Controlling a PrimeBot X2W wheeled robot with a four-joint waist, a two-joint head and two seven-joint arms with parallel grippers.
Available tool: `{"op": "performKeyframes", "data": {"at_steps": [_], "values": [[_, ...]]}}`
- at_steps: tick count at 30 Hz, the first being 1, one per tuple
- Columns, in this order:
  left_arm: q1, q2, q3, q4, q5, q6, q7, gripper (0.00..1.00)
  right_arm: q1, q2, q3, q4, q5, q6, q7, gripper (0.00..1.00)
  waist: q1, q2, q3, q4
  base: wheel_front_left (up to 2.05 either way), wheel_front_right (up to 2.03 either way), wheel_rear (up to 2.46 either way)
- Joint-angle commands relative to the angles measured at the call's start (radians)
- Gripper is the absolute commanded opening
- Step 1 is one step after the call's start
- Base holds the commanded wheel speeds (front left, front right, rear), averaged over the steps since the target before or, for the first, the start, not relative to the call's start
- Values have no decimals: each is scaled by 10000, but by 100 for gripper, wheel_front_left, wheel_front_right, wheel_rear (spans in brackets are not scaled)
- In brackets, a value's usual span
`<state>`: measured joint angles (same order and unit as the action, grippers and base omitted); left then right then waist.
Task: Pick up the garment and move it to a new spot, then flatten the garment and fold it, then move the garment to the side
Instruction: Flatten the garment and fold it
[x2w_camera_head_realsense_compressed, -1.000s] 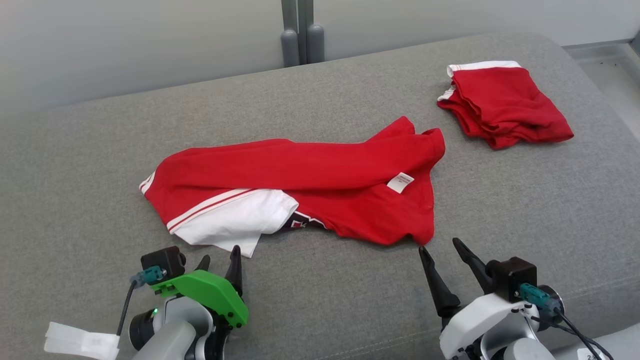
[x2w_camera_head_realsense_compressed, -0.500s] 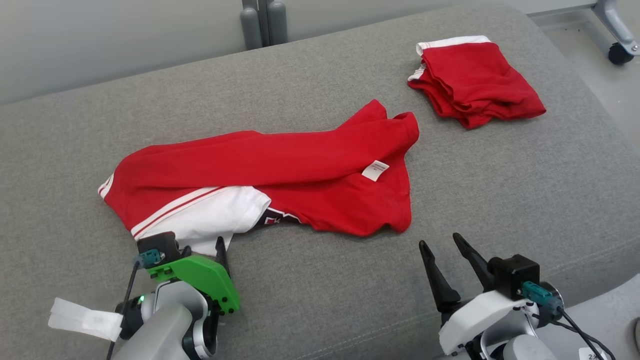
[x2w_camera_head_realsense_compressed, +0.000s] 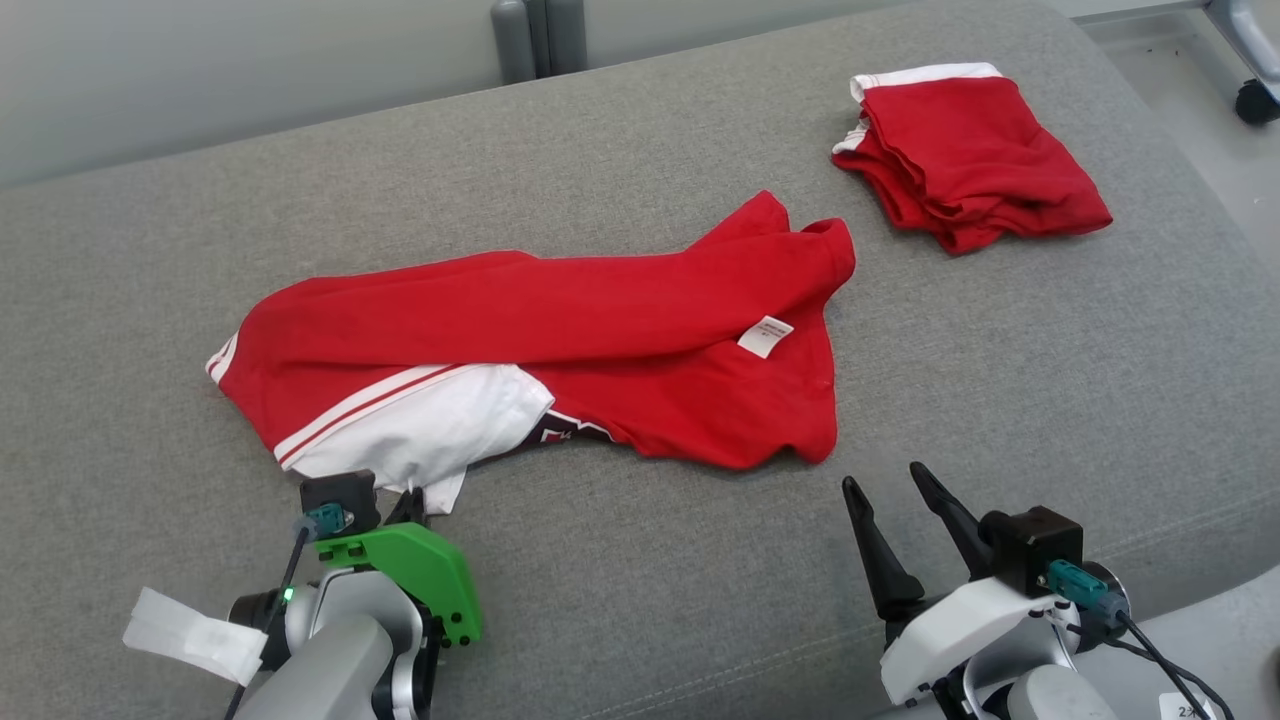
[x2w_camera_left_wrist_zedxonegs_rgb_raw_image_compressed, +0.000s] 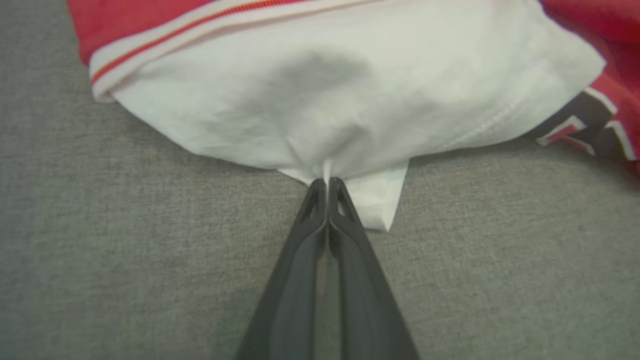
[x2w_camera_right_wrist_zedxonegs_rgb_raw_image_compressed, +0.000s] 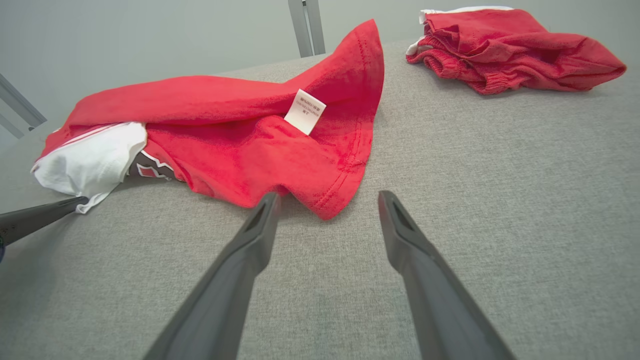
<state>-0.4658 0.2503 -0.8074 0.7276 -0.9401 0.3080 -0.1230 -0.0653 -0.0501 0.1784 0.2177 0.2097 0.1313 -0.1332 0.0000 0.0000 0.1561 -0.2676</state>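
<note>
Pick-up step: left gripper jaws clenched on garment white corner, right gripper jaws released; next, lift.

The garment lies across the middle of the cushion, with a folded pile behind it to the right.

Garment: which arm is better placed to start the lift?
Left. The left gripper is shut on the white edge of the garment, so it can likely lift at once. The right gripper is open, near the red hem, holding nothing.
</note>
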Motion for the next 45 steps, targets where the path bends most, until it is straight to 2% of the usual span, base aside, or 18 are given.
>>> {"op": "performKeyframes", "data": {"at_steps": [1, 8, 14, 27, 32, 33, 34, 42, 45], "values": [[329, 31, -51, 101, -56, -61, 58, 0, -59, -8, 17, 24, 32, -12, -14, 100, 0, 0, -103, 177, 0, 0, 0], [559, 327, 51, -390, 23, 117, -385, 0, 116, -10, -85, 77, -88, -10, 40, 100, 0, 0, -423, 665, 0, 0, 0], [1124, 922, 97, -1172, 60, 405, -418, 0, 255, -10, -153, 35, -144, -12, 126, 100, 0, 0, -712, 1071, 0, 0, 0], [2923, 2938, 560, -4304, -254, 2002, 206, 0, 621, -11, -324, -121, -239, -12, 329, 100, 0, 0, -1257, 1567, 0, 0, 0], [3440, 3355, 708, -5264, -373, 2482, 340, 0, 698, -10, -478, -224, -311, -12, 414, 100, 0, 0, -1325, 1590, 0, 0, 0], [3495, 3411, 719, -5415, -351, 2516, 286, 45, 716, -10, -497, -239, -334, -12, 419, 100, 0, 0, -1330, 1582, 0, 0, 0], [3550, 3423, 761, -5536, -357, 2544, 213, 100, 716, -10, -517, -255, -349, -12, 438, 100, 0, 0, -1331, 1574, 0, 0, 0], [3702, 3017, 1147, -5984, -225, 2640, -759, 100, 584, -10, -848, -437, -589, -10, 603, 100, 0, 0, -1338, 1616, 0, 0, 0], [3686, 2706, 1500, -6177, 8, 2342, -1251, 100, 561, -8, -1064, -502, -662, -10, 693, 100, 0, 0, -1359, 1746, 0, 0, 0]]}}
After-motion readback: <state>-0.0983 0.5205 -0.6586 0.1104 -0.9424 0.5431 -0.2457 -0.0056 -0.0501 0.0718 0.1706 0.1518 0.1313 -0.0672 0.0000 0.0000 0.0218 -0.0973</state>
